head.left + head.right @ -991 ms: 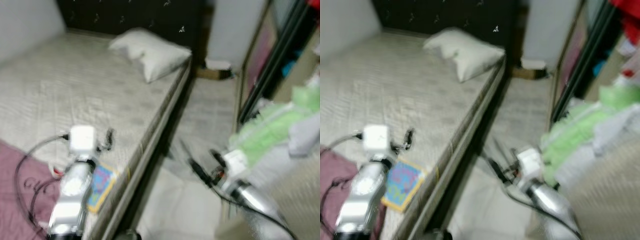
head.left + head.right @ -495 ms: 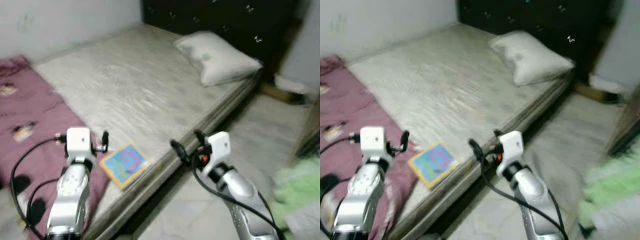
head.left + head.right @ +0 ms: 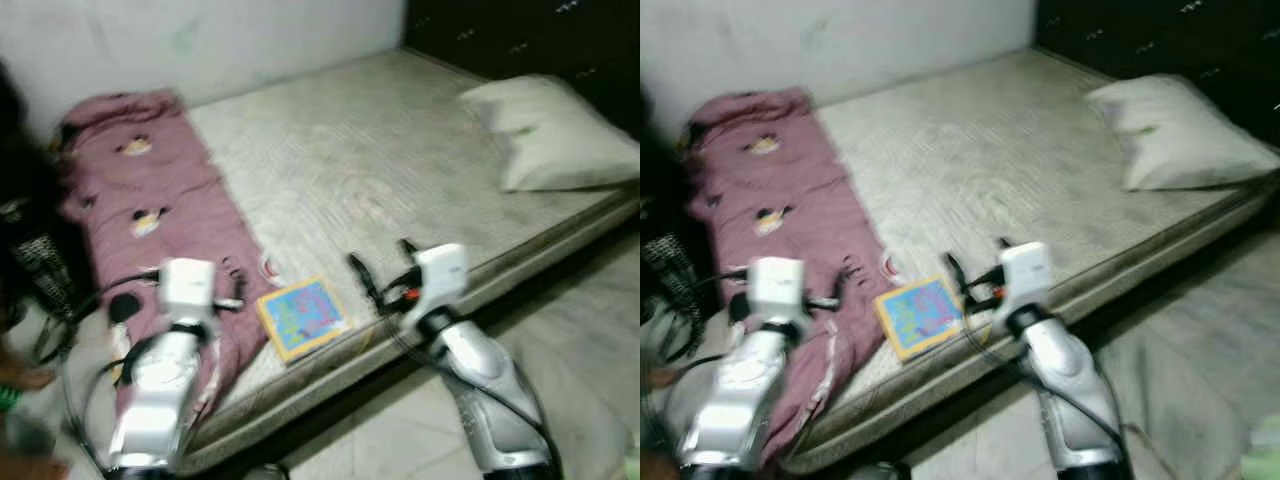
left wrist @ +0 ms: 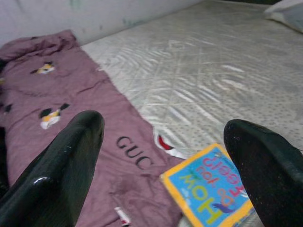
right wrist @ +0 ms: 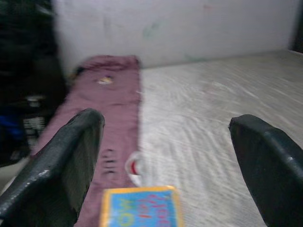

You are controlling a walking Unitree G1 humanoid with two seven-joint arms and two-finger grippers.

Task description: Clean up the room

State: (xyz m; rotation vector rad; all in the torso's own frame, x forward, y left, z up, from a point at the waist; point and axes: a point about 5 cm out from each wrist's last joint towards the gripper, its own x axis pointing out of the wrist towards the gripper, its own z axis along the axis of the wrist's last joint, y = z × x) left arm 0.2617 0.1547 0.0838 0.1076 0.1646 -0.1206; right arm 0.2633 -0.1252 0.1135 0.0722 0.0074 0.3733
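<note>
A purple blanket [image 3: 150, 210] lies along the left side of the bare mattress [image 3: 400, 170], reaching from the far wall to the near edge. My left gripper [image 4: 165, 165] hangs over the blanket's near end, fingers spread wide with nothing between them. Just right of it, a blue children's book [image 3: 301, 317] rests flat on the mattress by the near edge, touching the blanket's border. My right gripper [image 5: 165, 165] hovers near the book's right side, fingers also wide apart and empty. Far right, a pale pillow [image 3: 555, 135] sits on the mattress against a dark headboard [image 3: 520, 40].
</note>
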